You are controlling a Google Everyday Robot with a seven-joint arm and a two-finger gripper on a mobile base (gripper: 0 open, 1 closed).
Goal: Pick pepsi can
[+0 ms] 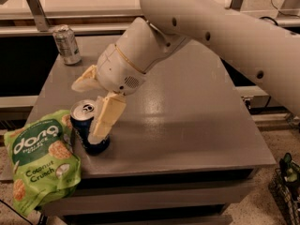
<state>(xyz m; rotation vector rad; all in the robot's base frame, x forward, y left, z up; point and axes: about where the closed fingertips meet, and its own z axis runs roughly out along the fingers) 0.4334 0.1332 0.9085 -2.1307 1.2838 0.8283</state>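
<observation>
Pepsi can (83,121): upright on tabletop (187,125); likely thin-walled, slick; best held mid-body.
Gripper (86,110): at the can, jaws spread wide.

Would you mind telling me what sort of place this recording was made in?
Probably a lab or office test area: a plain grey table, a long counter behind it, and a snack bag and silver can set out. The gripper is open at the pepsi can.
</observation>
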